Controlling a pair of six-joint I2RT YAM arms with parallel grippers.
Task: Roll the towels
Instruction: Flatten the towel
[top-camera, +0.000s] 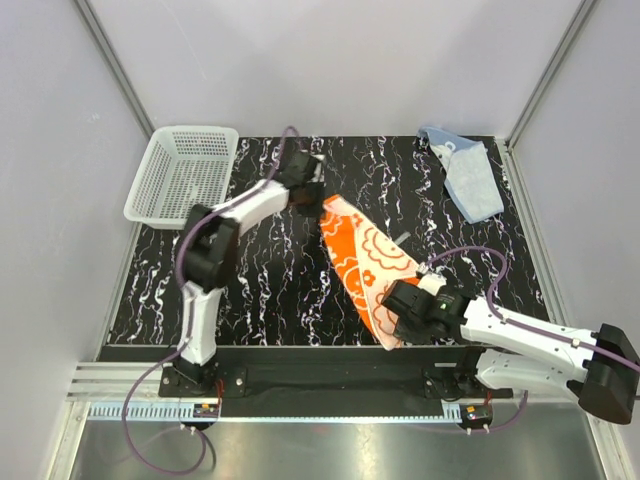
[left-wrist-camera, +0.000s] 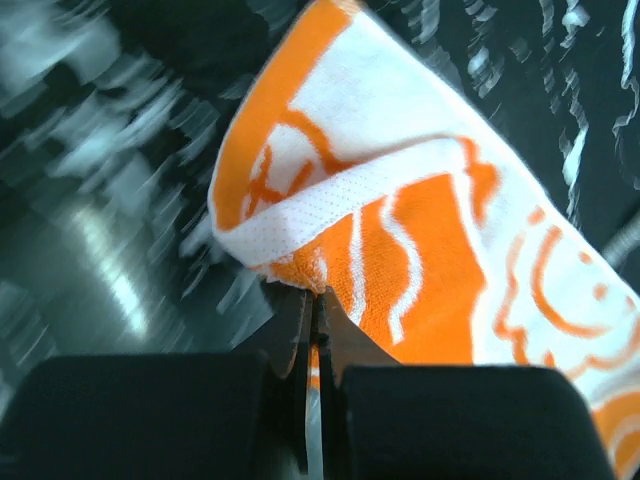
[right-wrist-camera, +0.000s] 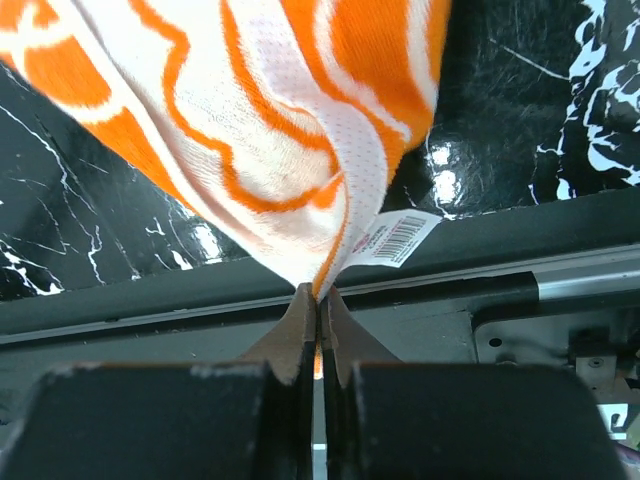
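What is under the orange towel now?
In the right wrist view, the black marbled table shows beneath the orange towel. From above, the towel covers that patch.

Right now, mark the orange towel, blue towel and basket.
orange towel (top-camera: 362, 262), top view, printed middle.
blue towel (top-camera: 472, 180), top view, cloth centre.
basket (top-camera: 185, 170), top view, bare mesh floor.

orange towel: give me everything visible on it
The orange towel is soft, terry-looking cloth, bright orange with white cartoon prints, a white mesh-textured hem and a barcode tag at its near corner. It stretches diagonally over the black marbled table, creased, unrolled. The left gripper has its jaws shut on the far corner, the right gripper on the near one. Whether its middle touches the table is unclear.
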